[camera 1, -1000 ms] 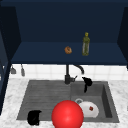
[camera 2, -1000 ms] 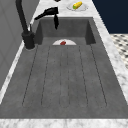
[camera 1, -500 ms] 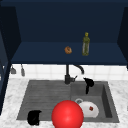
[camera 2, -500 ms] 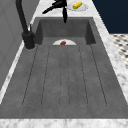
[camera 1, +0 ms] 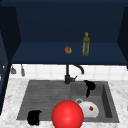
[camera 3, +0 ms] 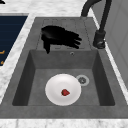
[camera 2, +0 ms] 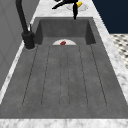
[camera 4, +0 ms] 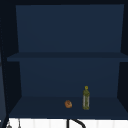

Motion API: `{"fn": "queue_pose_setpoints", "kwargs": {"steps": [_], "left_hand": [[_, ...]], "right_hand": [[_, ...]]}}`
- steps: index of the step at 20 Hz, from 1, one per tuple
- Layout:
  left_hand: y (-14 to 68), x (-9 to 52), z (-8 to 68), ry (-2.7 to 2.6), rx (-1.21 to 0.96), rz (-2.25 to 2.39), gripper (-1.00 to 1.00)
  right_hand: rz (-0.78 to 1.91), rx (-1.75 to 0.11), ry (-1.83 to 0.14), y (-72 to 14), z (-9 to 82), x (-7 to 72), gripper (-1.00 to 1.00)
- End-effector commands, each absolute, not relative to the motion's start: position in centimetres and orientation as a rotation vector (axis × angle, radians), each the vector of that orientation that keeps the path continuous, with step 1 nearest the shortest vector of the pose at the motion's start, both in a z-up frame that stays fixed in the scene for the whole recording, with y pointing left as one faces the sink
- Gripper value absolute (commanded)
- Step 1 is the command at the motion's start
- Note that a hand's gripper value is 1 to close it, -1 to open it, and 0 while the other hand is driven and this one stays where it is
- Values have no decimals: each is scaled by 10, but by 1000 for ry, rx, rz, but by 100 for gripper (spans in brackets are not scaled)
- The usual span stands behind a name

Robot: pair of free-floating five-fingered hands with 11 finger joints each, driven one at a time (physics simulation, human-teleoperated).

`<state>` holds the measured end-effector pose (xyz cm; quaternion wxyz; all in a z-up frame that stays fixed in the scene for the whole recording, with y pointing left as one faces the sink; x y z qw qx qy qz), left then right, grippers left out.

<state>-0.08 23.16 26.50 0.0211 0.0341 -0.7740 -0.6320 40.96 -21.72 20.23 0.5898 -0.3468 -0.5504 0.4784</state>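
Note:
My right hand hovers over the sink basin, just right of the black faucet. From the right side this hand is open, fingers stretched toward the faucet, thumb pointing down, holding nothing. It also appears at the top of the left side view. Below it a white plate lies on the basin floor with a small red piece on it. My left hand hangs by the front left corner of the drainboard. A big red ball sits at the sink's front edge, overlapping the plate.
A ribbed drainboard takes up the sink's left half. On the dark blue shelf above stand an olive bottle and a small orange object. A yellow item lies on the counter beyond the basin. Marble counter surrounds the sink.

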Motion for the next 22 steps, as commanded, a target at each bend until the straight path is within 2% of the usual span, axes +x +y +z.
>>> {"fn": "queue_pose_setpoints", "kwargs": {"steps": [1,8,22], "left_hand": [[232,-1,265,-2399,106,-1959,0],[232,-1,265,-2399,106,-1959,0],[232,-1,265,-2399,106,-1959,0]], "right_hand": [[1088,-846,-1312,-217,204,399,-100],[1094,-804,-1268,-216,205,397,-100],[1004,-801,-1205,-234,268,319,-100]]}}
